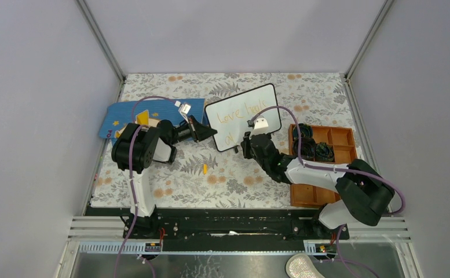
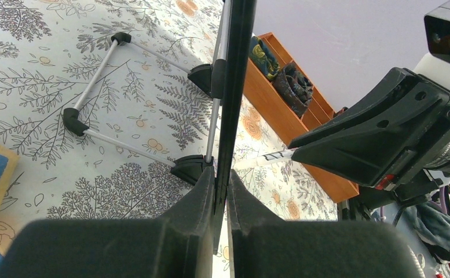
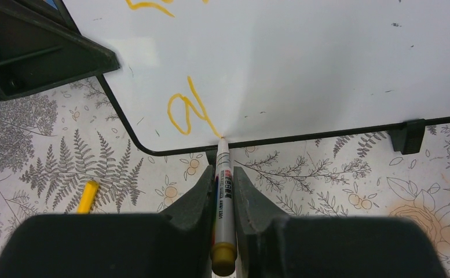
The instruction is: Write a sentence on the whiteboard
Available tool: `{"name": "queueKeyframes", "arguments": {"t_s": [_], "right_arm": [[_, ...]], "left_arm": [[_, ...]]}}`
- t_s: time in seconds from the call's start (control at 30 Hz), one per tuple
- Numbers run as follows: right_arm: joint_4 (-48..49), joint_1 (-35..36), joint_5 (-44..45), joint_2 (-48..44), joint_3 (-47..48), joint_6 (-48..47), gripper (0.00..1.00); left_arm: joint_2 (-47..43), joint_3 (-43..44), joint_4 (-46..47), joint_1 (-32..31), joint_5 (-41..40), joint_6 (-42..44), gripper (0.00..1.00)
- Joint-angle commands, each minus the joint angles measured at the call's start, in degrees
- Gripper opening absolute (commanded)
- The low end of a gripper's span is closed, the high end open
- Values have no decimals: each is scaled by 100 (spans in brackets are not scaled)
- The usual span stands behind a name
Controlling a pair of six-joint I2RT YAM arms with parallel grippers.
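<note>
Whiteboard (image 1: 269, 97) stands propped on the floral tablecloth (image 1: 240, 179), mid-table, between a blue mat (image 1: 121, 113) and an orange tray (image 1: 343, 138). Your left gripper (image 2: 221, 182) pinches the board's left edge, fingers pressed tight on the black frame. Your right gripper (image 3: 223, 174) pinches a marker (image 3: 224, 200), fingers closed on the barrel, tip touching the board just above the bottom frame, at the end of an orange squiggle. Sentence (image 1: 242, 113) is orange, two lines: the top reads roughly "Love heals", the lower has a couple of letters. Small yellow piece (image 3: 87, 197) lies on the cloth near the board's lower left corner.
</note>
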Motion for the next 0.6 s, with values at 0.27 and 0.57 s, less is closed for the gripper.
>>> {"name": "queueKeyframes", "arguments": {"t_s": [0.27, 0.57], "right_arm": [[155, -149, 257, -699, 355, -132, 0], [320, -268, 1, -370, 647, -112, 0]], "left_arm": [[-51, -57, -419, -92, 102, 2, 0], [-33, -57, -403, -92, 115, -7, 0]]}}
